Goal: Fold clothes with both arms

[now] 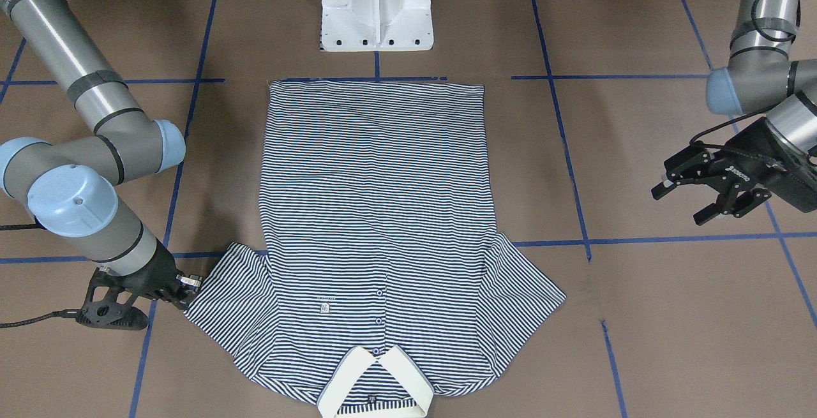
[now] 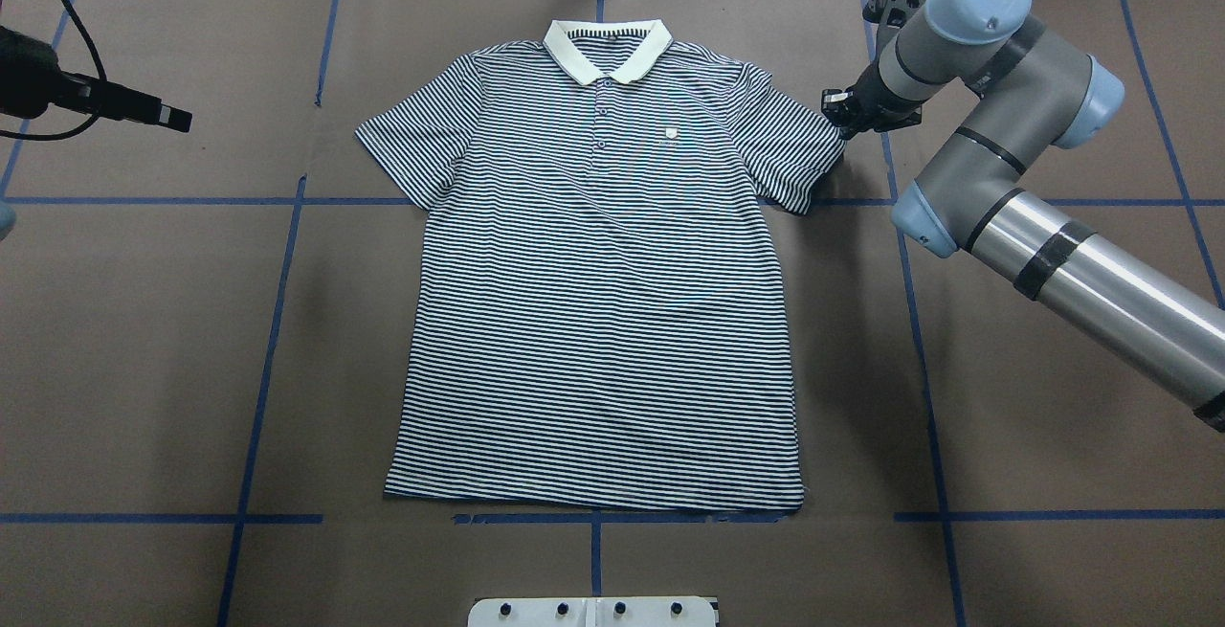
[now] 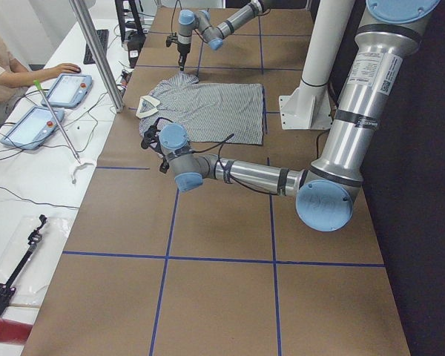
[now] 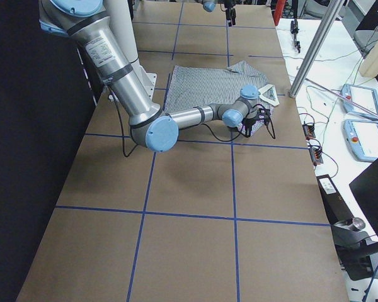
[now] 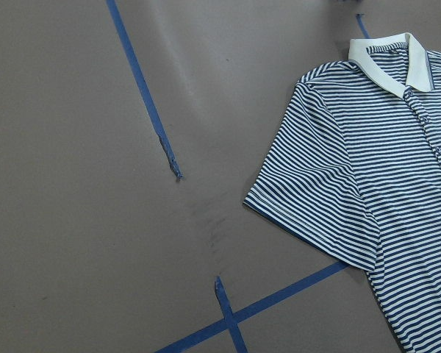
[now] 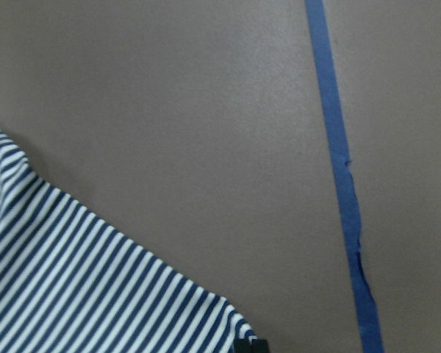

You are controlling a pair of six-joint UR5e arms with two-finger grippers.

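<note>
The striped polo shirt (image 1: 376, 201) lies flat and face up on the brown table, cream collar (image 2: 606, 48) at the far edge from the robot's base. My right gripper (image 1: 187, 297) is down at the table on the tip of the shirt's sleeve (image 2: 809, 163). The right wrist view shows one black fingertip (image 6: 251, 344) at the sleeve corner (image 6: 73, 279), and the gripper appears shut on it. My left gripper (image 1: 678, 206) hangs open in the air, well clear of the other sleeve (image 5: 316, 191), holding nothing.
The white pedestal base (image 1: 376, 9) stands just beyond the shirt's hem. Blue tape lines (image 2: 278, 321) cross the brown table. A person (image 3: 0, 67) sits at a side bench with tablets (image 3: 63, 89), behind a metal post (image 3: 96, 52).
</note>
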